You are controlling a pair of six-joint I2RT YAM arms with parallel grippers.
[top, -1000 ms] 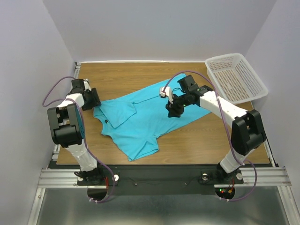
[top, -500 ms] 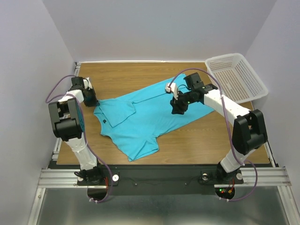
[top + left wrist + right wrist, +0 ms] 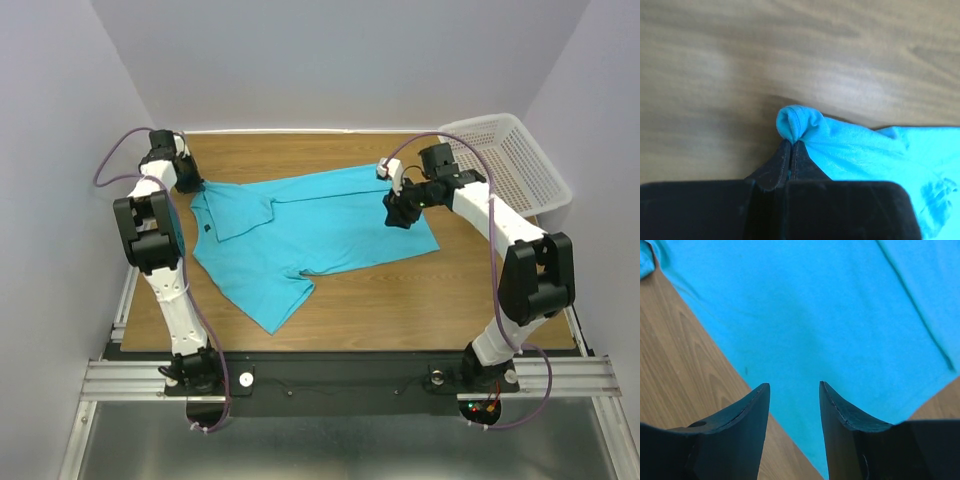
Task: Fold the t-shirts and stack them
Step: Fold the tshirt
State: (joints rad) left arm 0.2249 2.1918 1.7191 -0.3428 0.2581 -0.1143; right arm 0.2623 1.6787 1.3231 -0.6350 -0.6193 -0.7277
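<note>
The turquoise t-shirt (image 3: 320, 225) lies partly folded across the middle of the table (image 3: 420, 300). Its neck end is toward the left and its body runs right, with one sleeve trailing toward the near edge. It is not flat: the cloth is skewed and the far side, with its sleeve, is folded in over the body. The first side fold has been made, and only this one shirt is in sight, so the step in hand looks like squaring the garment before the next fold.

The left gripper (image 3: 791, 145) is at the shirt's far-left corner. Its jaws are pressed together on a small puckered tuck of stitched edge, and the fabric fans out tight from the pinch. The right gripper (image 3: 792, 389) hangs over the right end of the shirt with its jaws partly apart and nothing between them. Whether its tips touch the cloth cannot be told.

The next move probably calls for the right gripper to close on the hem end, so the two can draw the shirt taut and lay it straight.

A small dark neck label (image 3: 207, 229) shows inside the collar, too small to read. No other writing is visible. A white perforated basket (image 3: 505, 165) stands at the far right corner, apart from the shirt.
</note>
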